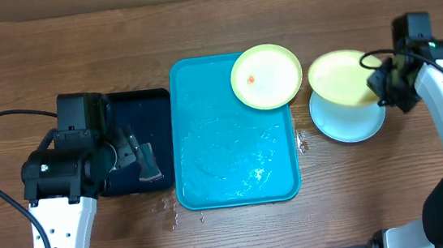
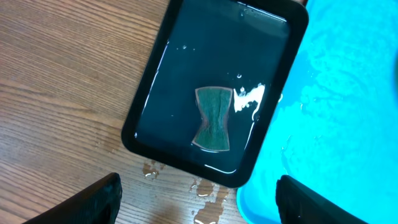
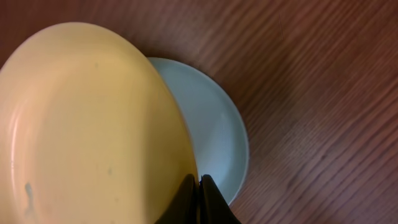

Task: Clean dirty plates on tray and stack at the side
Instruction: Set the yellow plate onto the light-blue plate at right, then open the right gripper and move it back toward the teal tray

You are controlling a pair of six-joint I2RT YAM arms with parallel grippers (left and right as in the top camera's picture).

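A yellow-green plate with a red-orange smear (image 1: 266, 76) lies on the far right corner of the turquoise tray (image 1: 233, 163). My right gripper (image 1: 382, 82) is shut on the rim of a second yellow-green plate (image 1: 339, 78) and holds it tilted over the light blue plate (image 1: 347, 120), which lies on the table right of the tray. In the right wrist view the fingers (image 3: 199, 186) pinch the yellow plate (image 3: 87, 124) above the blue plate (image 3: 214, 130). My left gripper (image 2: 199, 205) is open and empty above the black tray's near edge.
A black tray (image 1: 138, 144) holding water stands left of the turquoise tray, with a green sponge (image 2: 213, 118) lying in it. Water drops (image 2: 205, 190) lie on the wood by its corner. The turquoise tray's floor is wet.
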